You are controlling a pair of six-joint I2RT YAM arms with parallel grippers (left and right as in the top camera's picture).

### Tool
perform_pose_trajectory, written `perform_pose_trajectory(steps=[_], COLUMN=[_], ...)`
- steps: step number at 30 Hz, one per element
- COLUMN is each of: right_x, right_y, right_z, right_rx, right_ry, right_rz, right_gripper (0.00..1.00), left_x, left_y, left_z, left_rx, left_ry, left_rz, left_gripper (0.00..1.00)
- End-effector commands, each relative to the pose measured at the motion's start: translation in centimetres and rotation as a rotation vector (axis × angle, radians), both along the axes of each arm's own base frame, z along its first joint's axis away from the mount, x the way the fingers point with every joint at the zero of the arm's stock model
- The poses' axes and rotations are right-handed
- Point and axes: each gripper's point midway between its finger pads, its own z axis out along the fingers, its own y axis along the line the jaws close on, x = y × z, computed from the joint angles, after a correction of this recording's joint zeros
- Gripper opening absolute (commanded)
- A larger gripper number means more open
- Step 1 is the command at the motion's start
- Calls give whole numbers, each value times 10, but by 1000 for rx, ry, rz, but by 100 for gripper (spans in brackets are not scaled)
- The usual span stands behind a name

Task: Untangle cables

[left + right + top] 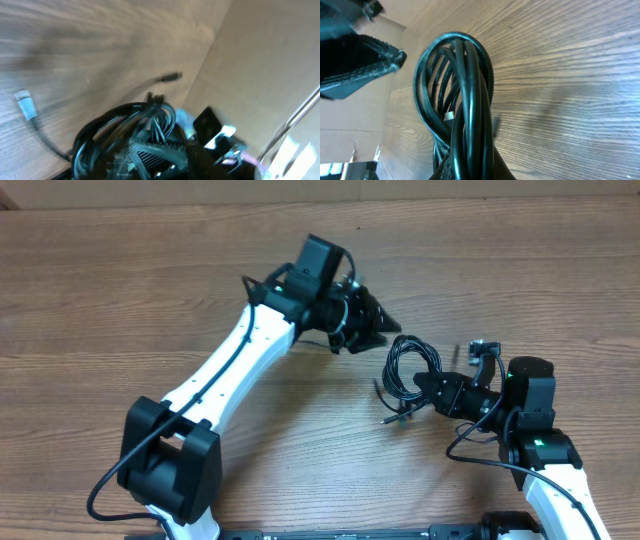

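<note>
We saw a wooden table (100, 290) filling the overhead view. Across it the left arm (235, 355), the bigger shape, reached from the lower left of that view up towards the middle. The right arm (540, 450) stood shorter at the lower right, bent inwards.

The left gripper (383, 320) hung close by the top of the coil. Its jaws stood partly open, though overhead it was only a dark wedge and its own wrist view was blurred.

The right gripper (418, 384) was closed tight on the cables (408, 360). It pinched the bundle at one end, so the black loops stood out from its fingers towards the left gripper. The bundle sat right of the table's centre, between the two grippers.

In the left wrist view a cord with a white-tipped plug (25, 104) trailed over the wood to one side. A small dark plug (172, 76) lay beyond the coil.
</note>
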Motion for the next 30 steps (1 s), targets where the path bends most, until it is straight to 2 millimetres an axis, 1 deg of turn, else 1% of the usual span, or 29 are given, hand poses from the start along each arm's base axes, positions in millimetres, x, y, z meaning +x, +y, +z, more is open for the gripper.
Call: perform_pose_trajectory(steps=[1, 2, 5, 6, 7, 8, 9, 10, 11, 12, 13, 14, 15, 16, 18, 19, 21, 23, 27, 30], right_x=[4, 4, 4, 4, 5, 6, 7, 8, 8, 8, 8, 8, 8, 8, 6, 6, 4, 2, 1, 1], right_y=[-4, -4, -4, -4, -5, -7, -9, -11, -11, -12, -12, -12, -12, -12, -12, -12, -12, -12, -12, -12], right_z=[2, 2, 2, 2, 1, -1, -2, -3, -3, -3, -3, -3, -4, -4, -5, -6, -8, -10, -11, -11], right_rx=[-23, -24, -24, -25, -30, -42, -49, -58, -62, -63, -63, -63, -63, -60, -59, -59, -59, -60, -60, -57], right_ry=[-26, -26, -26, -26, -26, -22, -21, -21, -21, -22, -21, -20, -18, -13, -3, 0, 17, 29, 33, 37], right_rz=[-14, -14, -15, -16, -22, -36, -43, -55, -58, -60, -60, -60, -60, -62, -63, -63, -62, -62, -62, -64], right_gripper=[4, 4, 4, 4, 4, 4, 4, 4, 4, 4, 4, 4, 4, 4, 4, 4, 4, 4, 4, 4], left_x=[17, 17, 16, 14, 10, 3, -3, -12, -15, -20, -21, -21, -21, -22, -25, -25, -27, -26, -28, -25], left_y=[11, 11, 11, 12, 13, 12, 12, 13, 14, 16, 17, 16, 15, 13, 10, 9, 7, 6, 2, 5], left_z=[14, 14, 15, 13, 11, 7, 3, -3, -7, -17, -22, -28, -32, -35, -40, -42, -46, -47, -48, -47], left_rx=[36, 33, 25, 31, 41, 57, 75, 110, 135, 199, 240, 300, 339, 381, 454, 482, 560, 612, 689, 747], left_ry=[-143, -147, -143, -129, -110, -83, -57, -28, -22, -41, -73, -169, -222, -271, -349, -371, -426, -466, -537, -562], left_rz=[19, 14, 9, 8, 5, -4, -10, -17, -19, -29, -40, -88, -114, -138, -171, -177, -177, -170, -163, -116], left_gripper=[86, 100, 100, 96, 92, 84, 67, 48, 47, 45, 45, 46, 48, 51, 63, 67, 72, 72, 69, 62])
